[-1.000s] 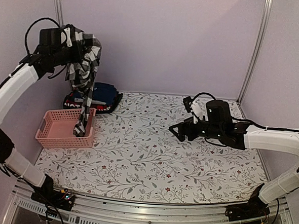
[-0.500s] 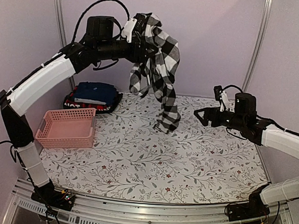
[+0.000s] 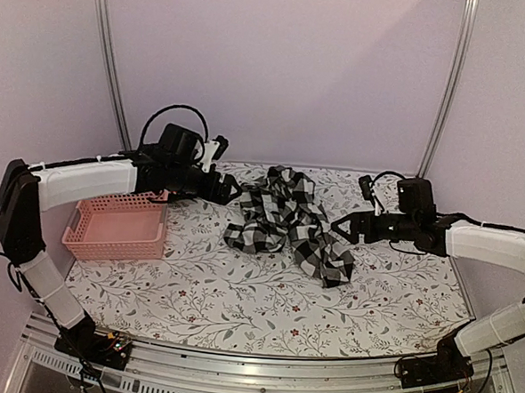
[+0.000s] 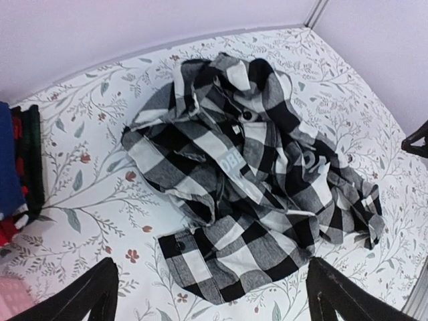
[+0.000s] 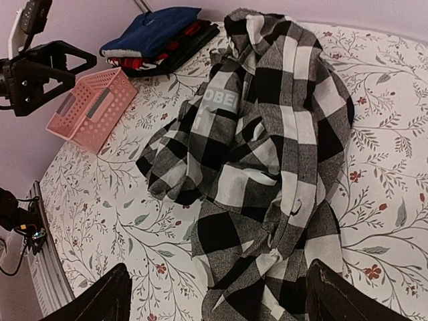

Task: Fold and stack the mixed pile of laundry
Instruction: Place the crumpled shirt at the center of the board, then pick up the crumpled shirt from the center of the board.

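The large black-and-white checked shirt [image 3: 288, 220] lies crumpled in the middle of the table, also filling the left wrist view [image 4: 254, 174] and the right wrist view [image 5: 267, 147]. My left gripper [image 3: 232, 190] hovers at the shirt's left edge, open and empty, its jaws wide over the shirt's near hem [image 4: 214, 294]. My right gripper [image 3: 341, 230] is open at the shirt's right side, jaws spread above the cloth [image 5: 217, 297]. A folded stack with navy blue trousers [image 5: 157, 30] on top and a red-and-black plaid piece [image 5: 194, 30] under them sits at the back left.
The pink slotted basket [image 3: 118, 228] stands at the left of the table, with nothing showing inside. The folded stack [image 4: 13, 167] is mostly hidden behind my left arm in the top view. Purple walls close the back and sides.
My left arm swung the checked shirt from above the basket to the table's middle, lowered and let it go. The right gripper moved in toward the shirt.
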Available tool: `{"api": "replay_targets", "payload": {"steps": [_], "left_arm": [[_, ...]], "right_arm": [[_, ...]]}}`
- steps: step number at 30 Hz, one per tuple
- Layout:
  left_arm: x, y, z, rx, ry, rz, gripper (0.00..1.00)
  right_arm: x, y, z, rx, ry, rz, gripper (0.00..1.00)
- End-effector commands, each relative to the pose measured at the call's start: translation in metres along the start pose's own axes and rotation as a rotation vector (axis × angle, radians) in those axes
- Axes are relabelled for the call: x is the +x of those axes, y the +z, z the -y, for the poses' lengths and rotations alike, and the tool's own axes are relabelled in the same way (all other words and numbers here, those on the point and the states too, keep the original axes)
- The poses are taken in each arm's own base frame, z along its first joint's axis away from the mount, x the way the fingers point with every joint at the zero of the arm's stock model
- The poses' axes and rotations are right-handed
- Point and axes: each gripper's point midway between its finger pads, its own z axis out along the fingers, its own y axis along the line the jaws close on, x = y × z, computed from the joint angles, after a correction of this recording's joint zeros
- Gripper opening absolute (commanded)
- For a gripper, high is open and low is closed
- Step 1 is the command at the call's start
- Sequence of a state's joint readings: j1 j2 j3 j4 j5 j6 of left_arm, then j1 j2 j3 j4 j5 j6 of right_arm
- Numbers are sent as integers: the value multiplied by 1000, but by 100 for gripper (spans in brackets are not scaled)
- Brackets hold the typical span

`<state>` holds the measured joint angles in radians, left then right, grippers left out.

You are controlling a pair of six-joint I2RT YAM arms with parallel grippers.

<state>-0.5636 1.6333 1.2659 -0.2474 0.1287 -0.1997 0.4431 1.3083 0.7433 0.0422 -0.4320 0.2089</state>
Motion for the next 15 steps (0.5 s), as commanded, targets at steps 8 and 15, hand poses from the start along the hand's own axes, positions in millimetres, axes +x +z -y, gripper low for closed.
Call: {"api": "replay_targets", "payload": {"steps": [8, 15], "left_arm": [[111, 71, 75, 118, 105, -234, 94], [160, 114, 90, 49, 218, -346, 94]], "right_arm": [[59, 77, 28, 44, 111, -275, 88], [77, 111, 49, 90, 164, -365, 76]]}}
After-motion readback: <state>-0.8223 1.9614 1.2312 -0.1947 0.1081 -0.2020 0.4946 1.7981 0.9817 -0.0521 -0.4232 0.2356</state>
